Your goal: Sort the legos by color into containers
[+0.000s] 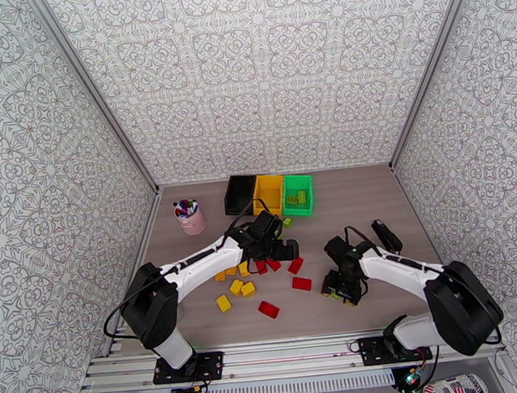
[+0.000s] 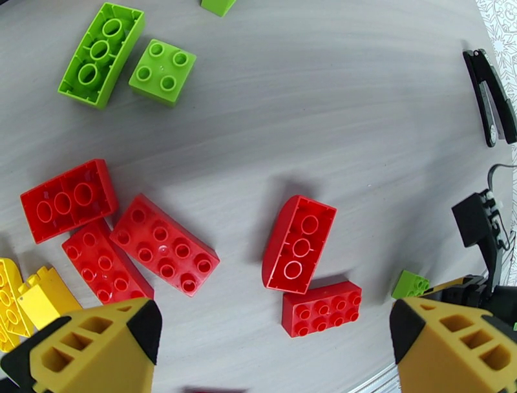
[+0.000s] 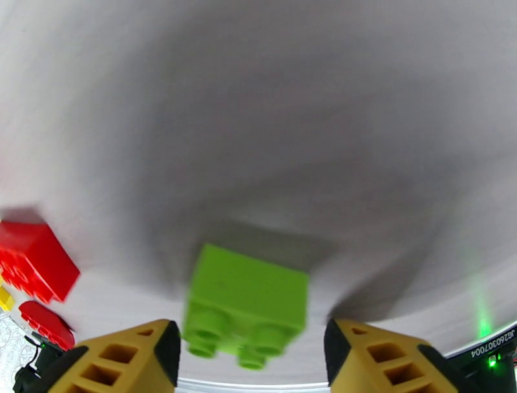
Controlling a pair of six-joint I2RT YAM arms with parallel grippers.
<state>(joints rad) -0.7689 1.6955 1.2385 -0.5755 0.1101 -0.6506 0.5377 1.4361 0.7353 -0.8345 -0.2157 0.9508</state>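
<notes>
Lego bricks in red, yellow and light green lie scattered on the bench on the near side of the green bin. That bin stands at the right end of a row, with the yellow bin touching it and the black bin beyond. Green bricks already lie inside the green bin. The left arm stretches low across the bench toward the green bin, its elbow bent back above its base. Its left gripper hangs over a cluster of red bricks just near and left of that bin, and its fingers are spread to their widest, gripping nothing. The right arm folds inward from its base with the forearm angled left and the wrist pitched down, well nearer than the green bin and a little to its right. Its right gripper is lowered to the bench. Its fingers are half spread on either side of a single light-green brick, with a sliver of gap on each side. The brick is blurred, with its studs toward the wrist camera. A pink cup of pens stands left of the green bin, past the black bin.
</notes>
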